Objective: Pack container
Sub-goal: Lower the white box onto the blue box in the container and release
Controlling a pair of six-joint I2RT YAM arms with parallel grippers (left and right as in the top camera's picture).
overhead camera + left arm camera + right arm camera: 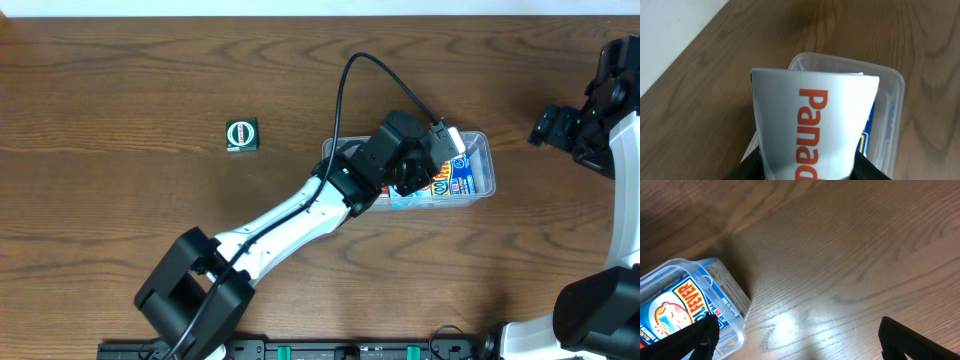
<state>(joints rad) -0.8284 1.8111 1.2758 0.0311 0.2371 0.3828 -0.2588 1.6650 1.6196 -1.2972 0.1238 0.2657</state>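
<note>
The left gripper [809, 167] is clamping a white carton [812, 125] lettered "Panad" in orange. Its jaws are pressing on the carton's two sides at the near end, so the free end is sticking out ahead of them. The container [892, 95] is lying just beyond and beneath those jaws on the wooden table [120, 80], and a blue box [680, 310] printed "FEVER" is already lying inside it. The step in hand looks like placing this carton into the tub. The next move is probably calling for lowering and levelling the carton inside the rim, over or beside the blue box, then parting the jaws. The right gripper [797, 330] is hanging with its jaws wide apart and nothing between them, the tub off to one side. A small green-and-black box [241, 134] is sitting well away from both pairs of jaws.
</note>
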